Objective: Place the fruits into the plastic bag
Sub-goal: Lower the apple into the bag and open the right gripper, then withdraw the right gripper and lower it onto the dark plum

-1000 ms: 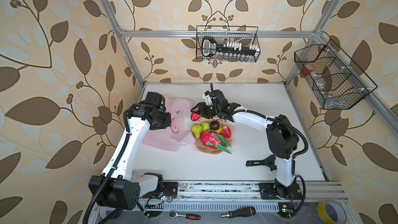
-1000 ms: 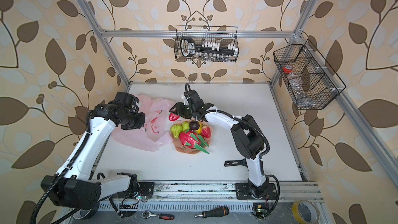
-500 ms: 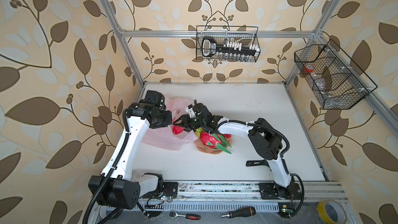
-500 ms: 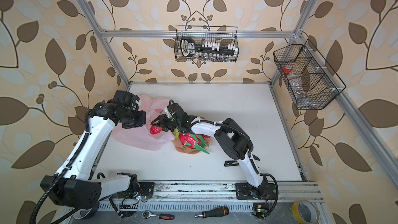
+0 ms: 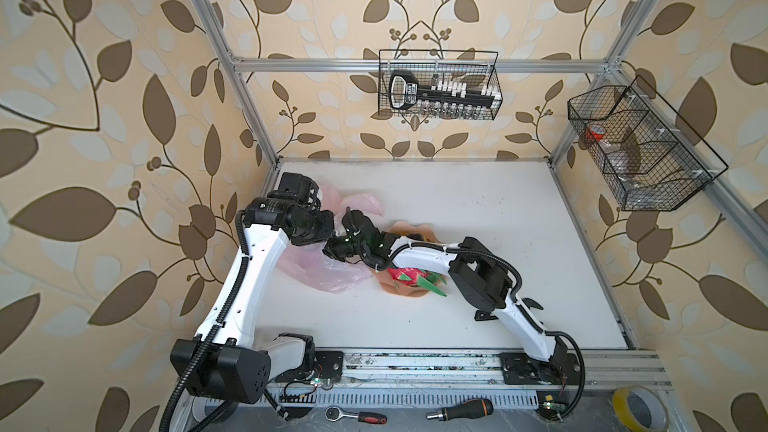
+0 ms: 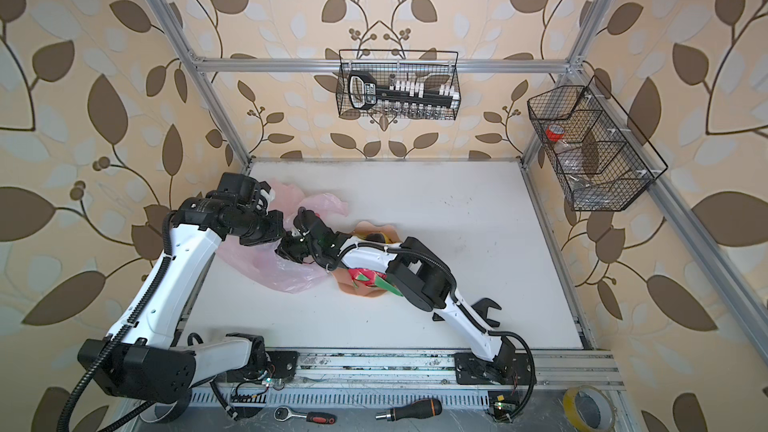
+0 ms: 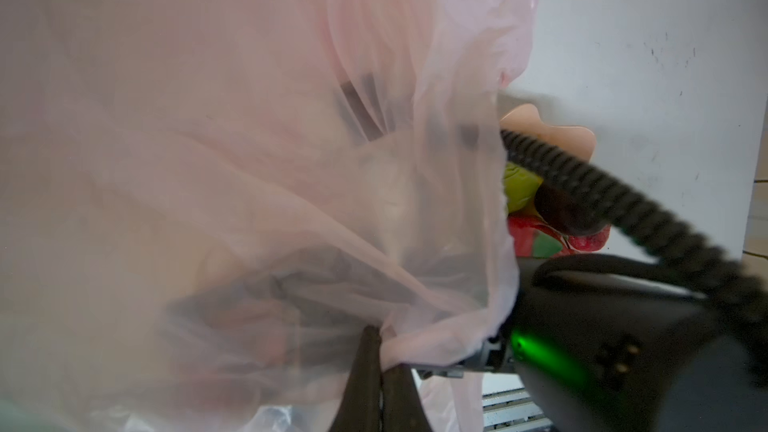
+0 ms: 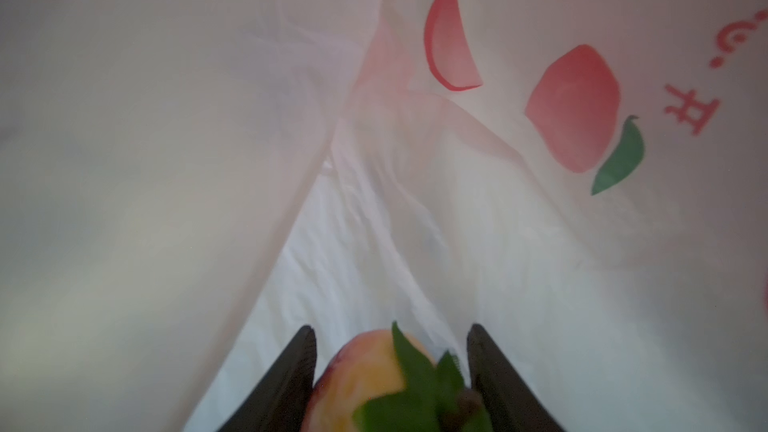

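The pale pink plastic bag (image 5: 328, 274) (image 6: 278, 272) lies at the table's left. My left gripper (image 7: 374, 334) is shut on a bunched edge of the bag at its mouth and holds it up. My right gripper (image 8: 390, 330) reaches across into the bag's mouth, shut on a red-yellow strawberry (image 8: 365, 384) with green leaves; bag film surrounds it. In both top views its fingers are hidden in the bag. The dragon fruit (image 5: 409, 276) (image 6: 365, 276) lies in the peach bowl (image 5: 411, 228). A green pear (image 7: 519, 189) and the dark purple ball (image 7: 565, 209) show there too.
A black wrench (image 6: 486, 309) lies on the table by the right arm. Wire baskets (image 5: 438, 85) (image 5: 640, 147) hang on the back and right walls. A ratchet (image 5: 357, 413), a screwdriver (image 5: 461, 409) and a tape roll (image 5: 638, 407) lie in front of the rail.
My right gripper has carried the strawberry leftward from above the bowl into the bag's mouth. The left gripper has kept its hold on the bag, almost still.
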{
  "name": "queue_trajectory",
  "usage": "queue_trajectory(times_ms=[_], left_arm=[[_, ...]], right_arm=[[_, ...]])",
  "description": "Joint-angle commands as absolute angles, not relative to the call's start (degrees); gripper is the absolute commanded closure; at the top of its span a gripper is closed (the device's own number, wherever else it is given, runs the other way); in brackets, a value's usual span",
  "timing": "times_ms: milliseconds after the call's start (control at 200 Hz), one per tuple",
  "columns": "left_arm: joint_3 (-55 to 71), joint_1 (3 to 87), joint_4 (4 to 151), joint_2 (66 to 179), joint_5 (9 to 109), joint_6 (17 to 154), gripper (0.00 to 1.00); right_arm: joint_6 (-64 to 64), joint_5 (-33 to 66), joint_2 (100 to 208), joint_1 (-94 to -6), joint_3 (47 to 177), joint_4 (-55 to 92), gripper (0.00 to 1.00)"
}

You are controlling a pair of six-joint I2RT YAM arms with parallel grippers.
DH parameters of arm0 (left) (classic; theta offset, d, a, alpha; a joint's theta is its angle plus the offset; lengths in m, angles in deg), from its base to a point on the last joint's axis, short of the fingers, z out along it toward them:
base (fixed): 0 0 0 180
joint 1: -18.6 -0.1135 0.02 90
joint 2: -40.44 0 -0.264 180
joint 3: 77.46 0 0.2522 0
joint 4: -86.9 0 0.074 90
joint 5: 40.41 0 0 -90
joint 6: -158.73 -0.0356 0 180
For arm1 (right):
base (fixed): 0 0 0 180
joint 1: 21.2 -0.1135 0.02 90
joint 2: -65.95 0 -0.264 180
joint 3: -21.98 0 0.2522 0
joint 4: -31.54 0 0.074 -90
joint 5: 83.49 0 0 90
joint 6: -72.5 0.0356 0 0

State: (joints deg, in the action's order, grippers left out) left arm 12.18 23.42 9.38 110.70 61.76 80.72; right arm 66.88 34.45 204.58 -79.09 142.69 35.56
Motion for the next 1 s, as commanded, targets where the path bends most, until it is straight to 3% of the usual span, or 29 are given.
queue_trajectory(times_ms=[0, 70, 160, 220, 995], left_arm=[[12.21, 23.36, 10.39, 109.31, 64.18, 81.46, 1.0], [11.73, 23.38, 10.55, 108.95, 64.11, 81.53, 1.0], [11.11, 23.35, 10.71, 108.56, 64.06, 81.98, 1.0], [10.99, 23.35, 10.74, 108.39, 63.59, 82.33, 1.0], [8.91, 23.15, 9.85, 107.64, 59.49, 85.43, 1.0]], right_arm=[[72.23, 34.74, 208.23, -79.9, 146.24, 35.5, 0.45], [73.19, 34.94, 209.11, -79.74, 147.25, 36.38, 0.36], [72.57, 35.5, 208.92, -79.45, 147.64, 36.29, 0.16], [71.86, 35.94, 207.9, -79.22, 146.63, 36.46, 0.09], [60.98, 35.18, 182.59, -73.84, 119.95, 31.28, 0.03]])
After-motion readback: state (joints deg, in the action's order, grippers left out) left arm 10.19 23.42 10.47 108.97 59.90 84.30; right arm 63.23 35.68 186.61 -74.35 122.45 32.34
